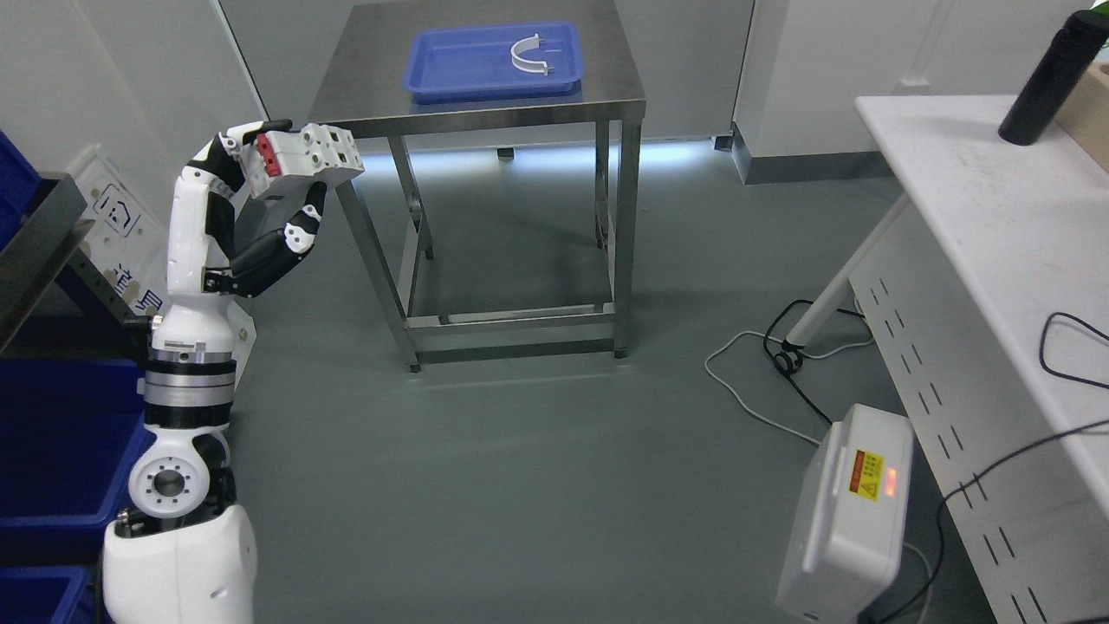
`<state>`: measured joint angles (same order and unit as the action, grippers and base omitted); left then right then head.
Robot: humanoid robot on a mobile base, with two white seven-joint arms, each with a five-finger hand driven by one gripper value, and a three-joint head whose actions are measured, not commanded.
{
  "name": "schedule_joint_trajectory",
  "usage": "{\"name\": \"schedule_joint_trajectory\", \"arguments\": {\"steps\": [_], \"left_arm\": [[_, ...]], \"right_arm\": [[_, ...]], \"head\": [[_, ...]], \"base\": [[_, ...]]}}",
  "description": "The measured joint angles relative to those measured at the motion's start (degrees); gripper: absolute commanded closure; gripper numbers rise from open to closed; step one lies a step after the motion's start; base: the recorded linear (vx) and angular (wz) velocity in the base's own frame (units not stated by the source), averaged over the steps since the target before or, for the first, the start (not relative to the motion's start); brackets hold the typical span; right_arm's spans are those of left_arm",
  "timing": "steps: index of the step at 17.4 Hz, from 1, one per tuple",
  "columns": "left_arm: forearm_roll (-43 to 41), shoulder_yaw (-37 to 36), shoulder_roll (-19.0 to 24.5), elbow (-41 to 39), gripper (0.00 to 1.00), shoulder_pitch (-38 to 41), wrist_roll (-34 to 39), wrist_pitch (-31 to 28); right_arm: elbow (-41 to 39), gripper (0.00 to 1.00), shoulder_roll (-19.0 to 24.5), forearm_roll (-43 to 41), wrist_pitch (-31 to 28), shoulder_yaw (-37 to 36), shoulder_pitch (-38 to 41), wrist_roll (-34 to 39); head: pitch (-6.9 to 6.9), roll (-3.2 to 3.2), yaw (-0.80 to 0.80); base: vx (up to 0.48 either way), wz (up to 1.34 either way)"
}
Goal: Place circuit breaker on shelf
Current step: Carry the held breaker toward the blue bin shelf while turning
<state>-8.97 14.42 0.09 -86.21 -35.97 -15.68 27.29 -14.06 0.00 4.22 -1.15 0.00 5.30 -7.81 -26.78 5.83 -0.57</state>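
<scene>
My left arm rises from the lower left, and its hand point(260, 186) is shut on a white circuit breaker point(303, 156) with a red end face. The breaker is held in the air, level with the front left corner of the steel table point(372, 87). A metal shelf point(35, 243) with blue bins shows at the far left edge, to the left of the hand. The right hand is out of view.
On the steel table lies a blue tray point(442, 65) holding a white curved part point(528, 56). A white table point(996, 217) with a black bottle point(1053, 78) stands at right. A white box point(853, 516) and cables point(780, 381) lie on the grey floor.
</scene>
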Motion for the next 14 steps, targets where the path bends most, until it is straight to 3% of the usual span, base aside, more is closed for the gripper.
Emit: {"name": "schedule_joint_trajectory", "arguments": {"steps": [5, 11, 14], "left_arm": [[0.11, 0.56, -0.04, -3.17, 0.87, -2.15, -0.06, -1.71], [0.16, 0.89, -0.06, -5.27, 0.88, -4.06, -0.06, -4.07], [0.14, 0.92, -0.07, -6.11, 0.88, -6.43, -2.88, -10.14]], "right_arm": [[0.0, 0.0, 0.0, 0.0, -0.07, 0.0, -0.01, 0.0], [0.0, 0.0, 0.0, 0.0, -0.06, 0.0, -0.04, 0.0], [0.0, 0.0, 0.0, 0.0, -0.04, 0.0, -0.05, 0.0]], "head": [[0.0, 0.0, 0.0], [0.0, 0.0, 0.0], [0.0, 0.0, 0.0]], "base": [[-0.374, 0.33], [-0.123, 0.95], [0.008, 1.15]]}}
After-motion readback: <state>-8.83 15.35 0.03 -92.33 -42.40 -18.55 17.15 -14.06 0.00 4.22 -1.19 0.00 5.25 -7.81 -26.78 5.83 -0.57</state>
